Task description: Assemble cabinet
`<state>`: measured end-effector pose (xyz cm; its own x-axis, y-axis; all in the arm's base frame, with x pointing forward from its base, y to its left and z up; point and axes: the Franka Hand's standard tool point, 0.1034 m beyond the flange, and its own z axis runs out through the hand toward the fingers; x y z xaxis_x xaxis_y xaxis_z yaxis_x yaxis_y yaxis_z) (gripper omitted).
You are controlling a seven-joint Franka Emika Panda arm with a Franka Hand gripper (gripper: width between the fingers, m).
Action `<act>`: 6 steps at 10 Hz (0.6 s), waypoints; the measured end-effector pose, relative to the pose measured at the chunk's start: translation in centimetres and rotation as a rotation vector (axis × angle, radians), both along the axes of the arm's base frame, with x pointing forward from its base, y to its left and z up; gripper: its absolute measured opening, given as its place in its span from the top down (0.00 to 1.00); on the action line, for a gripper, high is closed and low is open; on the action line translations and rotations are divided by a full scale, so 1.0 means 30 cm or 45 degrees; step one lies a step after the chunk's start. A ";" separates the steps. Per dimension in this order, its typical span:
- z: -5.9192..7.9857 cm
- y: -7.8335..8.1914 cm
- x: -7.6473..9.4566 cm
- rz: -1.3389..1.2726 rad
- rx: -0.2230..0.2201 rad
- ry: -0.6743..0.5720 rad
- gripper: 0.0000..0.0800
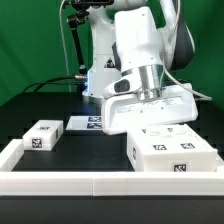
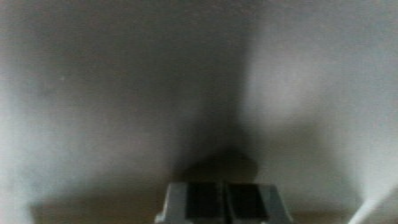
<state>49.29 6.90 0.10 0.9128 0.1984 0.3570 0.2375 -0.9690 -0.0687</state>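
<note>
The cabinet [image 1: 172, 150], a large white box with square tags on its top, stands at the exterior view's right. My gripper [image 1: 150, 120] hangs tilted at the box's far edge, and the box and the hand hide its fingertips there. In the wrist view my gripper [image 2: 226, 202] shows two dark pads pressed side by side with nothing seen between them. A blurred white surface very close by fills the rest of that view. A smaller white tagged block [image 1: 42, 136] lies at the exterior view's left, apart from the cabinet.
The marker board [image 1: 85, 123] lies flat on the black table behind the two parts. A low white border rail [image 1: 100, 182] runs along the front and up the left side. The arm's base stands at the back.
</note>
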 end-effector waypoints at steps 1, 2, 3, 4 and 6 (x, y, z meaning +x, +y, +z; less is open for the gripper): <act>0.004 -0.004 -0.003 0.009 -0.003 0.014 1.00; 0.059 -0.026 -0.005 0.032 -0.020 0.038 1.00; 0.105 -0.031 -0.008 0.041 -0.032 0.035 1.00; 0.146 -0.038 -0.012 0.051 -0.043 0.045 1.00; 0.232 -0.066 -0.001 0.053 -0.064 0.037 1.00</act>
